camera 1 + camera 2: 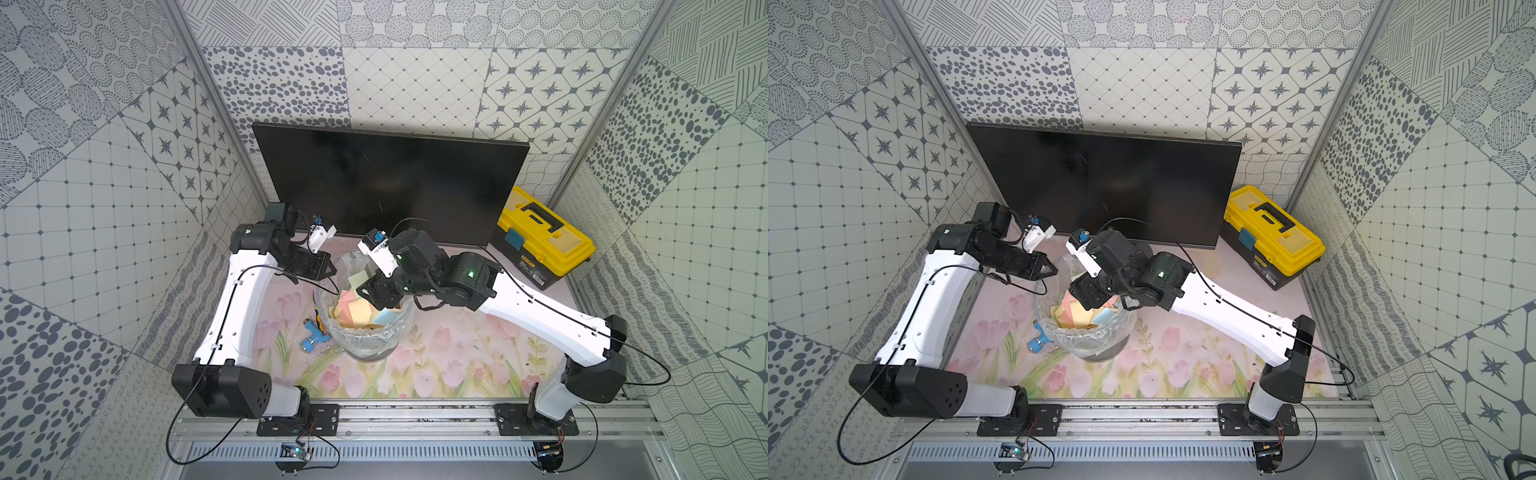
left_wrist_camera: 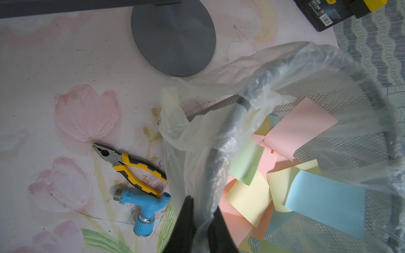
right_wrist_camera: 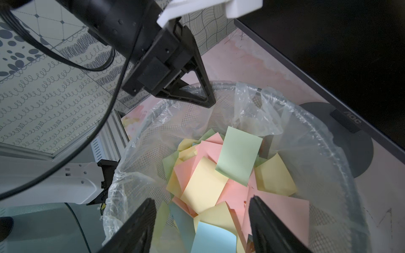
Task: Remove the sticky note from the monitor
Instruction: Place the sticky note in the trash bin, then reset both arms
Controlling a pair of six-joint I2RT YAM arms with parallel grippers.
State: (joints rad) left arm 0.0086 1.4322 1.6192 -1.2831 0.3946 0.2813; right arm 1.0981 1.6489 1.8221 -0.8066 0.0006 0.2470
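Monitor [image 1: 386, 178], dark, stands upright at the rear of the tulip-printed surface [image 1: 457, 345]. Yellow toolbox [image 1: 540, 237] sits beside its right end. Wire-mesh waste bin [image 3: 328, 140], plastic-lined, is in front of the monitor's foot. Right claw [image 3: 202, 200] hangs over the bin, jaws wide apart, empty. Left claw [image 3: 208, 103] is closed, tips at the bin's rim. Green sticky note [image 3: 238, 155] lies uppermost on the pile of notes [image 3: 203, 186] inside the bin. Pliers [image 2: 131, 168] and blue tap [image 2: 144, 206] lie beside the bin.

Bin [image 1: 374, 337] before monitor [image 1: 386, 178], toolbox [image 1: 540, 232] right, pliers [image 2: 131, 166] left
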